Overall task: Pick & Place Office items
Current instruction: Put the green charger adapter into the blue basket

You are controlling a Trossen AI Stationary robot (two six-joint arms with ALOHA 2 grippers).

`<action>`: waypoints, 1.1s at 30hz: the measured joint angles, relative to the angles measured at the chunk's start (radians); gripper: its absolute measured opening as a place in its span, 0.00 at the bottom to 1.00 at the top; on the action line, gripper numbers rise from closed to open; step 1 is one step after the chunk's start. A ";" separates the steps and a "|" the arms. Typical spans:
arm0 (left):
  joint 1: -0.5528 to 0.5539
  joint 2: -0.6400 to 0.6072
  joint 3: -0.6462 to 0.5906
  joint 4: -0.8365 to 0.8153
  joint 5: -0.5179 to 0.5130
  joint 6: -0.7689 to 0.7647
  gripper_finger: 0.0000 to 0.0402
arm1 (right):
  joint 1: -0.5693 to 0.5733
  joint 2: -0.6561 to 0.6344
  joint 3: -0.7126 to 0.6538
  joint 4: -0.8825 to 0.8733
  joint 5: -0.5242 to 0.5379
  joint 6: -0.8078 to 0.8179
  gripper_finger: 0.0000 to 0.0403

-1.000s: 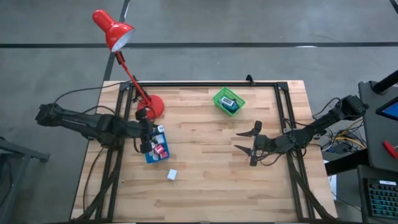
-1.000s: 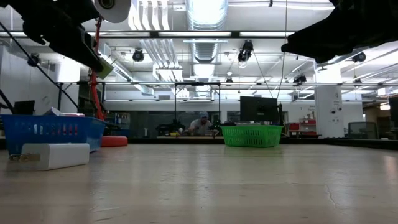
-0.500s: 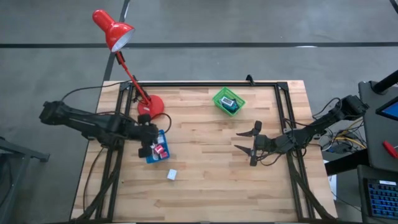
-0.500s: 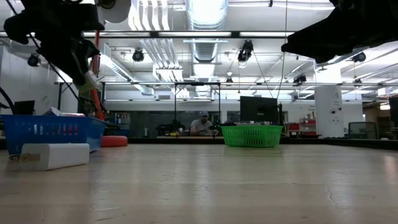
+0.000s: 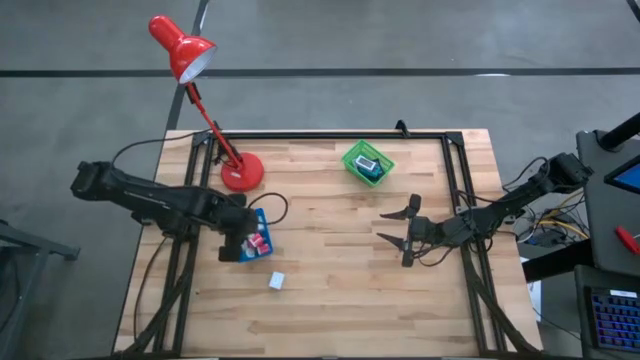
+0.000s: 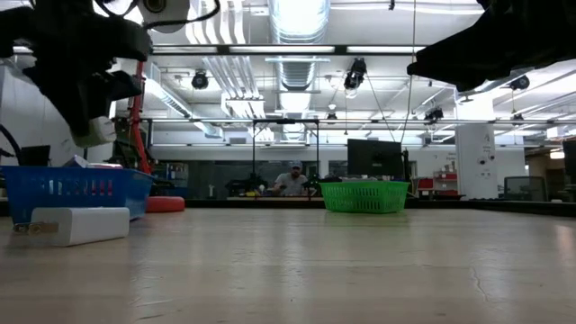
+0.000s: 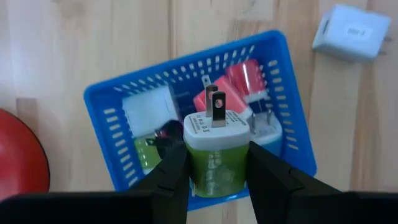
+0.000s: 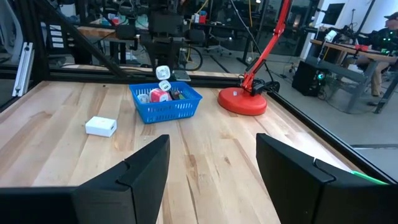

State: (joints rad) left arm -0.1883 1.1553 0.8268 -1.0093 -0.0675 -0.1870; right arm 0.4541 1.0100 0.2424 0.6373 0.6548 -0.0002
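My left gripper (image 7: 214, 165) hangs over the blue tray (image 7: 186, 62), shut on a green-and-white plug block (image 7: 214, 149). In the high view it is at the tray's left side, about midway along. The tray holds red, white and green blocks. One white block (image 5: 277, 281) lies flat on the table near the tray and shows again in the low view (image 6: 79, 225). My right gripper (image 5: 400, 232) waits open above the table's right half, touching nothing. My left gripper pinches the plug block by the two sides of its green body (image 7: 199, 171), one finger (image 7: 171, 177) on each side. The fingers come from above, pointing down. The block is lifted clear over the tray, its white pronged end (image 7: 214, 121) showing to my wrist camera.
A red desk lamp stands with its base (image 5: 241, 172) at the far left, just beyond the tray. A green basket (image 5: 368, 162) with items sits near the far edge, centre right. Bare wood lies between the tray and my right gripper.
My left gripper has moved toward the table's near edge, from the tray's far end to about its middle, and sunk a little, carrying the green-and-white block along. My right arm has kept still.
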 joint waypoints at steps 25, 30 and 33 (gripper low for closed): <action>0.000 0.141 -0.012 -0.013 0.216 0.086 0.29 | 0.000 0.000 0.000 -0.001 -0.001 0.001 0.57; 0.000 0.167 -0.014 -0.013 0.218 0.089 0.29 | 0.000 0.000 0.000 -0.001 -0.001 0.001 0.57; 0.000 0.179 -0.014 -0.011 0.218 0.090 0.29 | 0.000 0.000 0.000 -0.001 -0.001 0.001 0.57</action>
State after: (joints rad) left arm -0.1879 1.3346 0.8131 -1.0200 0.1501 -0.0967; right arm 0.4541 1.0100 0.2424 0.6361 0.6534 0.0006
